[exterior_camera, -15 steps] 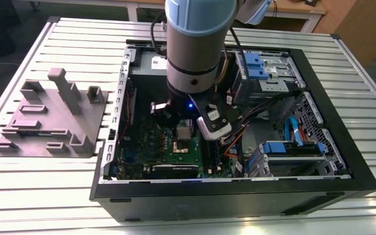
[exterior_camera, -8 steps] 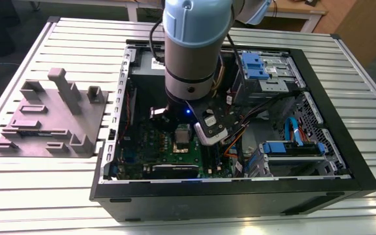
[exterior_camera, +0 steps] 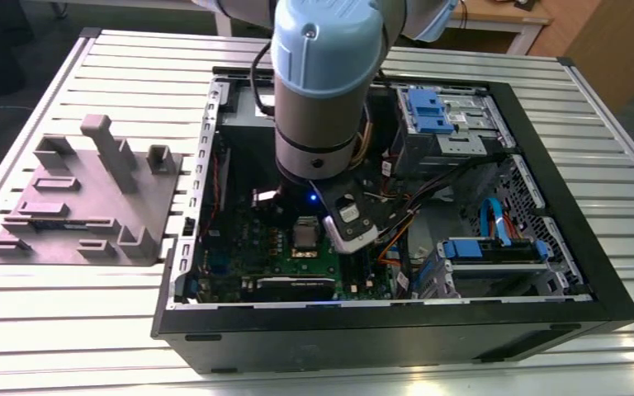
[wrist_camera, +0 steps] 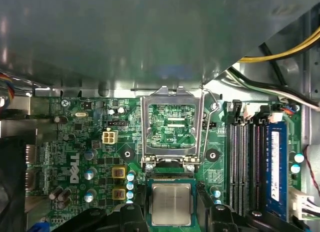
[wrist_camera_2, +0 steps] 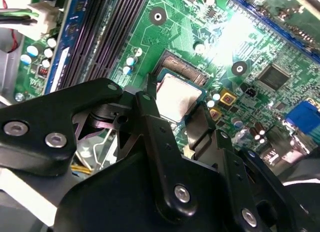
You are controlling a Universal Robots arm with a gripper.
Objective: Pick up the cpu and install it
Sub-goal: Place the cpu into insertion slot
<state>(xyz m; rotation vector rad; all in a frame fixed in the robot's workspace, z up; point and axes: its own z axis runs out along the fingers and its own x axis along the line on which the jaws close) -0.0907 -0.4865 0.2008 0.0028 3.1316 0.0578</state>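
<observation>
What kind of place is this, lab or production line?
Probably a robotics lab workcell: an open computer case lies on a slatted metal table, a grey fixture block beside it, the arm reaching into the case.

Item: bold white maker's mark [wrist_camera: 74, 168], printed on the green motherboard [wrist_camera: 80, 134]. Item: fine white print [wrist_camera: 172, 134] inside the hinged socket frame [wrist_camera: 145, 127], too small to read. Item: white sticker [wrist_camera: 275, 152] on the memory module [wrist_camera: 276, 192], illegible.

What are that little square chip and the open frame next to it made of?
The cpu: its top looks like silvery-grey metal with a satin finish, giving a soft, dull sheen. The open frame: probably thin stamped steel, shinier, with bright glints along its rails; the exact metal can't be told.
</observation>
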